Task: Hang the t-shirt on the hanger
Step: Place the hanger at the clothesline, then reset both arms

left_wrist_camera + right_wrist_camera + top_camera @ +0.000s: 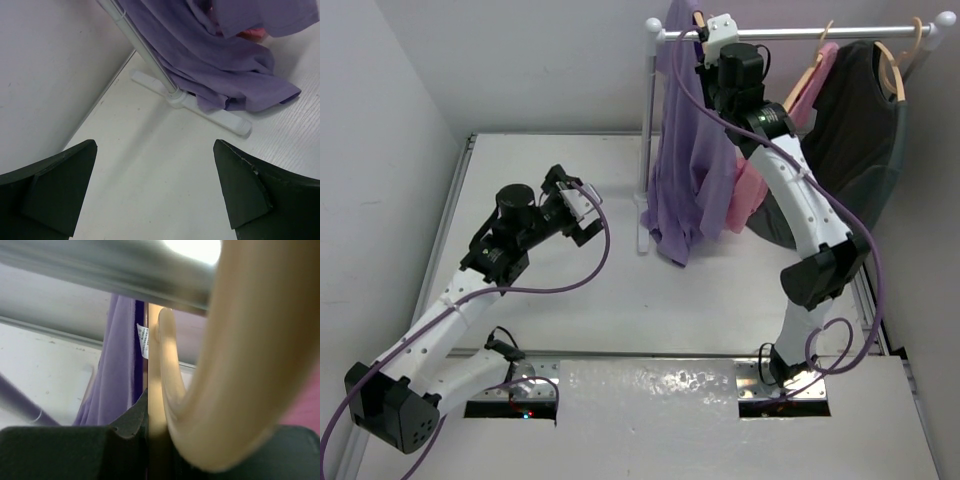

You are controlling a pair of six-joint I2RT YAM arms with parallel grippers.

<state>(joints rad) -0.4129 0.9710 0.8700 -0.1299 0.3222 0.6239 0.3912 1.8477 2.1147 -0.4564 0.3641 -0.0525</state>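
**Item 1, t-shirt** (685,150): lavender, hanging in a long bunched fold at the left end of the rail (820,32), beside the rack post (648,130). Its lower cloth is pooling on the rack foot (235,122) and on the tabletop (570,300). A white label is showing at the neck in the right wrist view.

**Item 2, hanger** (235,365): light tan wood, sitting up at the rail inside the t-shirt's neck. Its hook is curving up past the rail; whether it is seated on the rail cannot be told.

**Item 3, right claw** (152,440): raised to the rail's left end and pinching narrowly on the hanger's wooden neck, with the dark pads pressing it from both sides.

**Item 4, left claw** (155,165): standing wide and holding nothing, hovering over the tabletop left of the rack and well apart from the t-shirt. It is pointing toward the rack foot.

**Item 5, pink garment** (750,195): hanging on its own hanger just right of the t-shirt, partly behind the right arm.

**Item 6, dark shirt** (855,130): hanging on a further hanger near the rail's right end.
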